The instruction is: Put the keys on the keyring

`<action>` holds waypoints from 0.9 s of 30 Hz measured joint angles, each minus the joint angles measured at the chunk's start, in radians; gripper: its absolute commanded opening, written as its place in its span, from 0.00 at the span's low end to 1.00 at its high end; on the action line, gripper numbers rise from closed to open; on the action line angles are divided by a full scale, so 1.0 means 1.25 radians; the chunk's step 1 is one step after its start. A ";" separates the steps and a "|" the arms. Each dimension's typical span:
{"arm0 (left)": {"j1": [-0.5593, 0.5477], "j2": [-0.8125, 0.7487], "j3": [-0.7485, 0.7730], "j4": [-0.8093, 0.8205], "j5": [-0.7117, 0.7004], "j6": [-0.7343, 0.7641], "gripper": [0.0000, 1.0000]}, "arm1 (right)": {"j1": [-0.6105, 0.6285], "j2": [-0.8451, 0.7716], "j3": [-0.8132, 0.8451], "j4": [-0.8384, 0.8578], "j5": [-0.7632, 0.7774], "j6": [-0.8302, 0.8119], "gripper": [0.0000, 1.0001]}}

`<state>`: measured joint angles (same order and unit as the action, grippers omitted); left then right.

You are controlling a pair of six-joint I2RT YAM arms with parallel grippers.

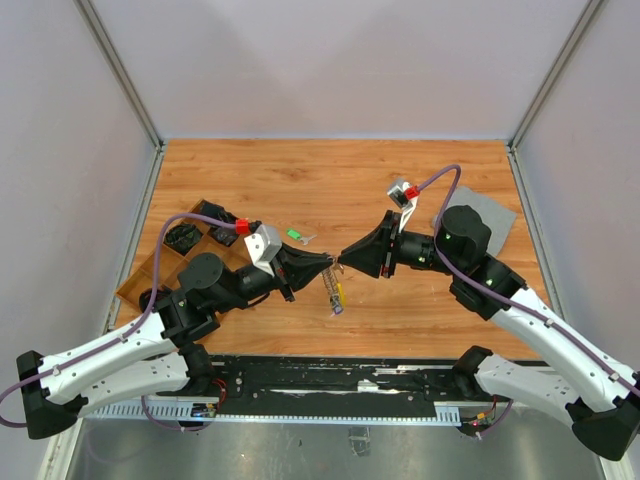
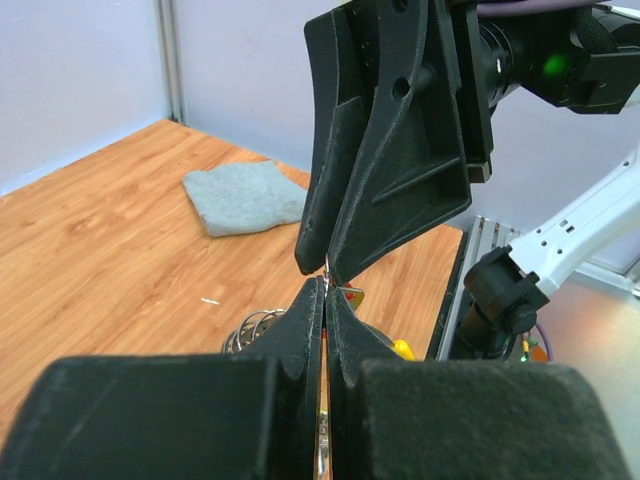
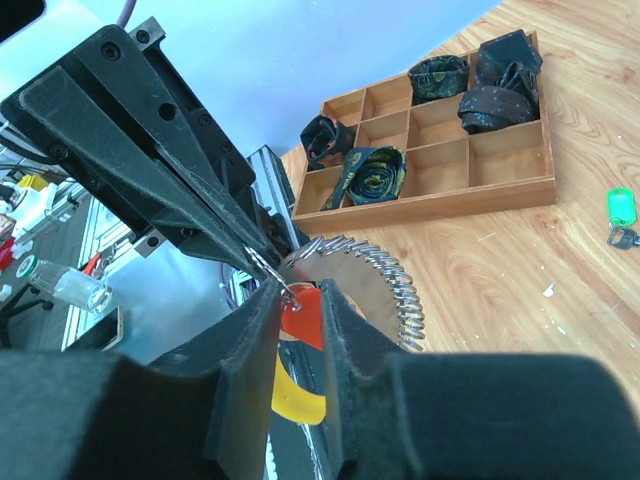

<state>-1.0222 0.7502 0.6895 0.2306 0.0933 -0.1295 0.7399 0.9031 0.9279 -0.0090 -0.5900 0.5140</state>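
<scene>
We see the left gripper (image 1: 328,262) and the right gripper (image 1: 346,258) meeting tip to tip above the table, right of the wooden tray (image 1: 135,285). The left fingers (image 2: 300,330) are pressed together on the thin wire of the keyring (image 1: 335,292), whose metal coil (image 3: 405,290) dangles beneath, off the tray's near right corner. The right fingers (image 3: 255,330) sit narrowly closed around the red key (image 3: 305,312), and a yellow key (image 3: 297,400) hangs just under it. A loose green key (image 1: 295,236) lies on the wood just right of the tray. A grey cloth (image 1: 480,215) rests well apart from the tray, far to its right.
</scene>
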 measured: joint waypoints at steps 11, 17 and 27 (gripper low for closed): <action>0.000 -0.001 0.000 0.001 -0.004 -0.002 0.01 | 0.000 -0.002 -0.007 0.025 -0.024 0.023 0.01; 0.000 -0.001 0.000 0.000 -0.010 -0.002 0.00 | 0.000 -0.007 -0.006 0.019 -0.022 0.026 0.01; 0.000 -0.001 0.000 -0.001 -0.013 -0.002 0.00 | 0.000 0.000 0.013 -0.057 0.002 0.025 0.01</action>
<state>-1.0222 0.7494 0.6895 0.2291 0.0769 -0.1318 0.7399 0.9028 0.9436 -0.0807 -0.5873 0.5457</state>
